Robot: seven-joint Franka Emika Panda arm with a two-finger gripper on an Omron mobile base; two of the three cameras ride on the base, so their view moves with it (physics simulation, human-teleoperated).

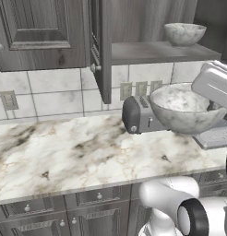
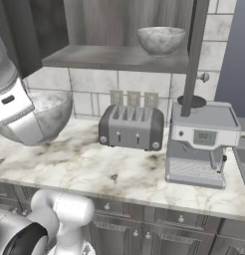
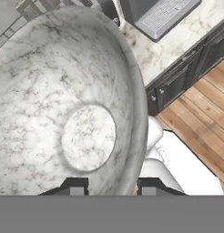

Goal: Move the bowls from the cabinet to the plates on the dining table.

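Marble tabletop (image 1: 64,152), white veined brown and grey, lies below the hand (image 3: 111,187), with pale tiled wall behind and wood plank floor (image 3: 200,118) beneath. Hand grips one bowl (image 1: 182,108) by its rim, aloft beside the toaster (image 2: 132,127). Second bowl (image 2: 161,40) rests above it on the cabinet (image 1: 39,32) shelf. Coffee machine (image 2: 201,144) display shows illegible digits.

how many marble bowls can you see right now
2. One bowl sits on the cabinet shelf, toward its right end. The other bowl is held at its rim by the gripper, lifted above the counter in front of the toaster.
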